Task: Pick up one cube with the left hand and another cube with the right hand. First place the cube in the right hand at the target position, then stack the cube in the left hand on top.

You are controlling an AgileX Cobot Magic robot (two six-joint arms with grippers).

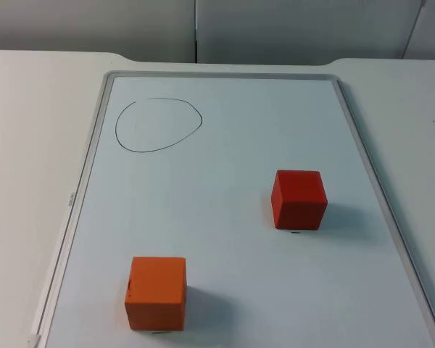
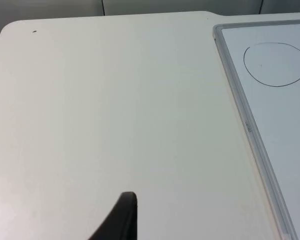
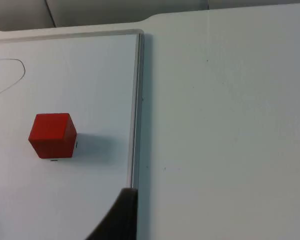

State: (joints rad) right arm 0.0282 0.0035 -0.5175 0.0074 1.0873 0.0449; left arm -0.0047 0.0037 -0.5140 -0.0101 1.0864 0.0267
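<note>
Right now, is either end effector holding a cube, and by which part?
Nothing is held. The red cube and the orange cube both sit free on the whiteboard, apart from each other and outside the drawn circle.

Left gripper (image 2: 121,220) and right gripper (image 3: 121,216) — both aloft, waiting

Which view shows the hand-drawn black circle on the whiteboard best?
The top view: the hand-drawn black circle is whole there. The left wrist view cuts a sliver off at the frame edge; the right wrist view catches only a short arc.
</note>
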